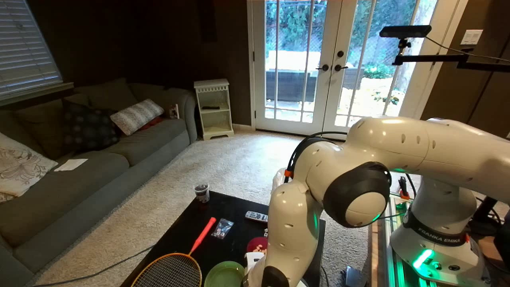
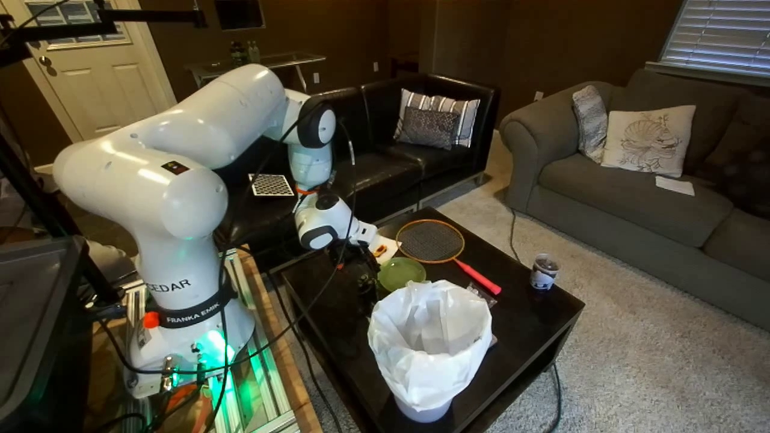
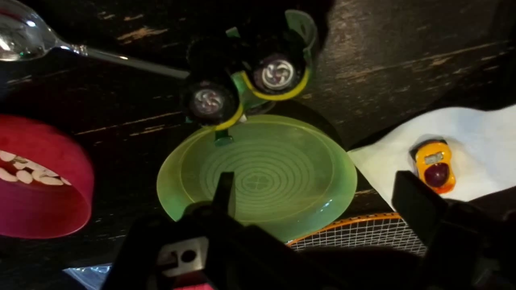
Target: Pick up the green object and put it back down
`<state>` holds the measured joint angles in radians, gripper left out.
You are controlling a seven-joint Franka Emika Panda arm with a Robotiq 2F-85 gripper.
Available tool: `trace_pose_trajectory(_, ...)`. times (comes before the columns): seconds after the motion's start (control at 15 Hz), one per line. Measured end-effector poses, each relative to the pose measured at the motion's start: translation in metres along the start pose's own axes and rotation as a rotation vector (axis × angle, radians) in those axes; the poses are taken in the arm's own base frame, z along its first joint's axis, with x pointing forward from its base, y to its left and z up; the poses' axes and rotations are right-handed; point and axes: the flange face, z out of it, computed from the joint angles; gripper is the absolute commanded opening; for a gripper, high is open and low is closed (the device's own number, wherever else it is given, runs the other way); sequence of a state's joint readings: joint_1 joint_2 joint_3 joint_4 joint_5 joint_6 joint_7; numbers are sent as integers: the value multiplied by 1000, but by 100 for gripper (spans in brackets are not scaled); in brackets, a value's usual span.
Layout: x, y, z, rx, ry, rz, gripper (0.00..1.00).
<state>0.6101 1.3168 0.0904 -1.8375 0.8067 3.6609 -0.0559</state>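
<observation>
two green things lie close together on the dark wooden worktop (image 2: 523,319), toward its end by the black leather sofa (image 2: 385,171): one round pale-green plate (image 3: 266,173) with ringed markings, and one green-and-yellow toy (image 3: 241,86) with black wheels, two silver hubs showing. the toy overlaps the plate's rim in the wrist view; whether they touch i cannot tell. the black fingers (image 3: 417,205) stand wide apart, the plate seen beyond and between them. the white robot arm (image 2: 228,120) rises from its base (image 2: 192,343), arches high, then drops low and tilted over the worktop. around them: one shiny silver metal spoon (image 3: 40,40), its handle pointing at the toy; one deep red round bowl (image 3: 40,209) holding several pale pieces (image 3: 24,176); one white sheet (image 3: 483,149) with one small yellow-orange gadget (image 3: 435,165) on it; one orange-rimmed racket (image 2: 433,242) with a pinkish-red handle, along the edge facing the grey fabric sofa (image 2: 631,186). one clear plastic packet (image 1: 222,228) lies between the racket's handle and one light-coloured remote control (image 1: 256,216). at the end away from the black sofa stand one dark-filled, patterned cup (image 2: 544,275), in the corner on the grey sofa's side, and one upright bin (image 2: 415,367) with a white plastic liner.
</observation>
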Motion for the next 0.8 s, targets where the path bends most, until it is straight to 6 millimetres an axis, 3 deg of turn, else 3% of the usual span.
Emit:
trace_pose_trajectory(0.53, 3, 22, 14, -71, -74, -157, 99)
trace_pose_trajectory(0.67, 5, 25, 17, -85, -97, -181, 96)
trace_pose_trajectory(0.8, 8, 26, 19, -95, -116, -203, 80)
